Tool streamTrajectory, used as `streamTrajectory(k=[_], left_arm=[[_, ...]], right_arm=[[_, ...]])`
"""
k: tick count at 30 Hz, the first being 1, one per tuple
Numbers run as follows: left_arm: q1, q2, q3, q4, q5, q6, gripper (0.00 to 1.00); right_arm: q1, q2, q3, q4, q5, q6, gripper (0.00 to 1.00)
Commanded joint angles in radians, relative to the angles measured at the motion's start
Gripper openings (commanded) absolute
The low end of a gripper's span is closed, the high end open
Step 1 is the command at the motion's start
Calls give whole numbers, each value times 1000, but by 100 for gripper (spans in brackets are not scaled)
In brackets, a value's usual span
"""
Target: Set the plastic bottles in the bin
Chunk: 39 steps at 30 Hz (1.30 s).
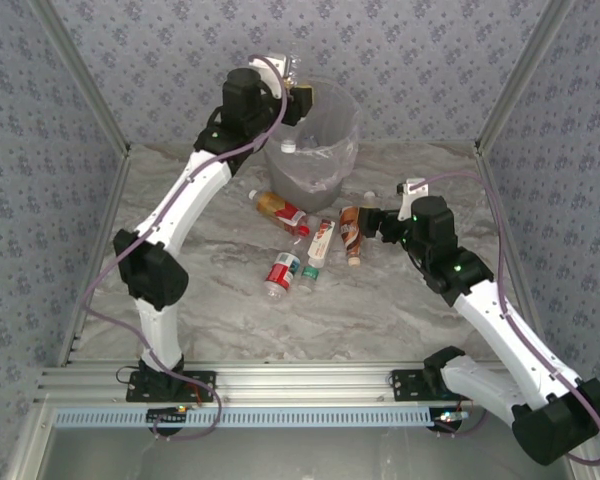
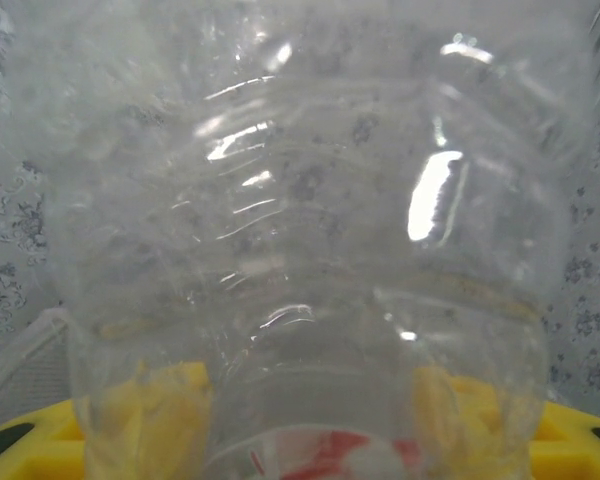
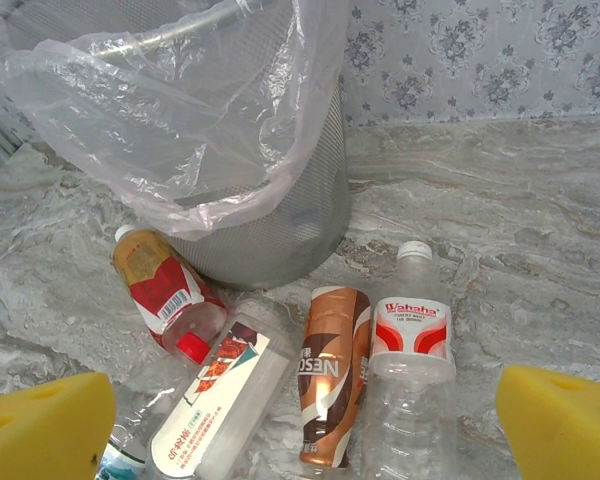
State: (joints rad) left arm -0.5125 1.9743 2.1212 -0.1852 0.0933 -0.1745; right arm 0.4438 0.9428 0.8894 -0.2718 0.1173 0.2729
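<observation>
- The left arm stretches up and forward, elbow bent, with its wrist over the near-left rim of the bin (image 1: 330,150).
- The left gripper (image 1: 302,98) hangs above the bin. Its wrist view shows the yellow pads (image 2: 50,445) pinching a clear bottle (image 2: 310,250), which the top view also shows.
- The loose bottles (image 1: 305,245) lie on the table (image 1: 430,330) just in front of the bin, between the arms.
- The right arm reaches leftward.
- The right gripper (image 1: 368,222) is spread wide, well above the table. Its wrist view adds label print and the bin's bag liner (image 3: 180,120).
</observation>
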Motion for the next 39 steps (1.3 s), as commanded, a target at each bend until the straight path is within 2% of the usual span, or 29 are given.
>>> streamTrajectory(k=[1, 6, 11, 15, 26, 32, 39], left_arm=[[-3, 48, 103, -76, -10, 50, 52], [7, 166, 273, -156, -76, 107, 52], [15, 339, 615, -311, -60, 144, 54], [26, 340, 559, -250, -57, 166, 58], [76, 302, 309, -143, -10, 225, 59], [80, 299, 256, -121, 34, 253, 65], [78, 299, 256, -127, 33, 239, 73]], right_arm=[[7, -34, 22, -32, 22, -1, 100], [7, -54, 5, -39, 29, 2, 100], [7, -59, 1, -53, 39, 1, 100], [6, -59, -2, -52, 45, 0, 100], [7, -55, -6, -49, 50, -7, 100], [7, -45, -4, -43, 48, -9, 100], [7, -44, -1, -56, 51, -9, 100]])
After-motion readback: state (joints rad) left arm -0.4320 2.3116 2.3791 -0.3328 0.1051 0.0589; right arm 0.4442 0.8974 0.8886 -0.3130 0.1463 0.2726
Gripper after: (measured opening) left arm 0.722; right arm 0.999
